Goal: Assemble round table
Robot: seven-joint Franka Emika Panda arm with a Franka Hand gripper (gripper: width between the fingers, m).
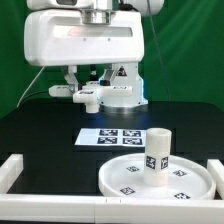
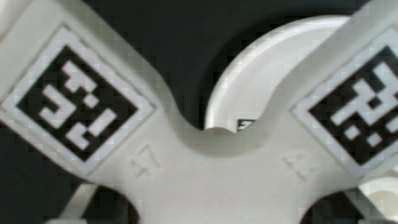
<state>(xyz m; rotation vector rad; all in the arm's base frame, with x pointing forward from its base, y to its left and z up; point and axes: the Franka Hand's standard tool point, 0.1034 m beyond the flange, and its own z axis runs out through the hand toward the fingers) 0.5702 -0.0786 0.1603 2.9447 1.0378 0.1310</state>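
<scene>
Low white border wall (image 1: 14, 170) runs along the front edge. Just behind it the rimmed round disc (image 1: 195, 180) lies flat with the short cylinder (image 1: 156, 157) upright on it, tag facing out. Marker board (image 1: 110, 137) lies just beyond. Cross-shaped foot (image 1: 88, 96) (image 2: 178, 150) is held up in the gripper (image 1: 93, 80). It fills the wrist view, two tagged arms visible. The fingers are pinching it.
</scene>
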